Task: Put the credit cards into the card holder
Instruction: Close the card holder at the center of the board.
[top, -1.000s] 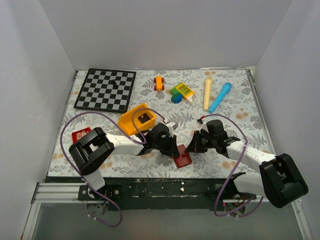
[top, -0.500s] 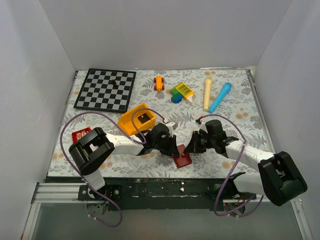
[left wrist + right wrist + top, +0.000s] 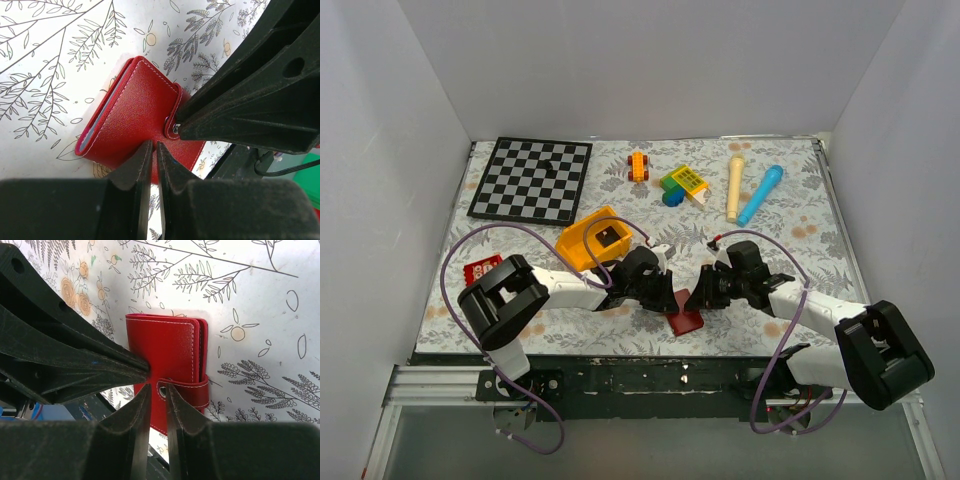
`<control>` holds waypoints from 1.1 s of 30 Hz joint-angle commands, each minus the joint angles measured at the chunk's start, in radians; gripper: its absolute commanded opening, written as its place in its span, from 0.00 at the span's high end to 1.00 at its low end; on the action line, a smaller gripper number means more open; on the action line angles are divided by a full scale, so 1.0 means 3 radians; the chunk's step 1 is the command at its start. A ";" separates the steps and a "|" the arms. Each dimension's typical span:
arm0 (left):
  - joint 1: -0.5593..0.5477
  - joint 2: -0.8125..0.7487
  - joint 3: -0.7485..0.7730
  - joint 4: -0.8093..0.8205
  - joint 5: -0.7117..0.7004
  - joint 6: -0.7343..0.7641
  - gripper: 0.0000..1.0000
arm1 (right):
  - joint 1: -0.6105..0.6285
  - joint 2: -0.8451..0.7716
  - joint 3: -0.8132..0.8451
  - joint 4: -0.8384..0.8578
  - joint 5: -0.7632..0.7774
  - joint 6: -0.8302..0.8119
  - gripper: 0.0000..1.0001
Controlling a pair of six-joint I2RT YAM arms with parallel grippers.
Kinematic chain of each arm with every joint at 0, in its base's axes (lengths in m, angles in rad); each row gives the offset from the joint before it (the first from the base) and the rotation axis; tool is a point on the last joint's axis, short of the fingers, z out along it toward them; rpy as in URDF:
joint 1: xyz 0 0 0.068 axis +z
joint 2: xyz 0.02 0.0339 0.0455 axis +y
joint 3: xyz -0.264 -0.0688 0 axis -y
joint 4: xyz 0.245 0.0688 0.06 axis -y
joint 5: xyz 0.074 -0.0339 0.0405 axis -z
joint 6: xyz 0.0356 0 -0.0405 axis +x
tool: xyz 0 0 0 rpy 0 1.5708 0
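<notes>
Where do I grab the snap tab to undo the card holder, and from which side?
Take the snap tab by its free rounded end, coming from over the card holder's top cover. It wraps round the open edge and lies flat on the cover, so probably only that end lifts. The right gripper straddles it, jaws apart.

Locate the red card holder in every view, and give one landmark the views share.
Top external: card holder just below the picture's centre.
Left wrist: centre, lying slanted.
Right wrist: centre, snap tab at its bottom.
Shared landmark: the floral tablecloth beneath it.
</notes>
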 commanded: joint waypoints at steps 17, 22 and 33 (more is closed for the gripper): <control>-0.0020 0.0059 -0.0006 -0.0034 -0.0007 0.0005 0.92 | 0.0081 -0.0465 0.0119 -0.0447 0.0437 -0.0173 0.79; -0.0020 0.0069 -0.0011 -0.0023 -0.0007 0.0000 0.92 | 0.0081 -0.0424 0.0089 -0.0427 0.0361 -0.0168 0.79; -0.0020 0.0079 -0.0006 -0.0023 0.0003 0.0005 0.92 | 0.0112 -0.0311 0.0119 -0.0346 0.0355 -0.0158 0.79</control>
